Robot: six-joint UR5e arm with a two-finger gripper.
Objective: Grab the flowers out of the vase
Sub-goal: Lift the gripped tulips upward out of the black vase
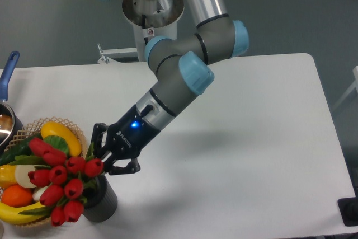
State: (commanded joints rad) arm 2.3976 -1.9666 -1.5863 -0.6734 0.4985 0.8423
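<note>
A UR5e arm reaches down to the front left corner of a white counter (235,155), its end effector (103,158) set against the upper stems of the flowers (61,177), a bunch of red tulip buds that leans left out of the dark grey vase (100,198). The black fingers (120,166) sit just above the vase mouth and appear closed around the stems, though the buds and the fingers themselves hide the contact, so whether the hold is firm cannot be told. The vase stands near the front edge of the counter with the stem ends apparently in its mouth, so the bunch does not look lifted clear yet. The likeliest trouble from here is the vase coming along: if the stems bind in the narrow mouth, a pull could tip the small cylinder or drag it toward the edge. A hold that catches only some stems could also split the bunch and leave tulips behind. Just beside the vase on the left sits a wicker basket (33,125) of fruit and vegetables, with a yellow pepper (60,135), a cucumber (15,146), an orange (15,195) and a banana (17,215) in it; the leaning buds overhang its contents, so a sideways sweep could brush them. A pot with a blue handle (8,71) stands at the far left edge, well apart from the work.
</note>
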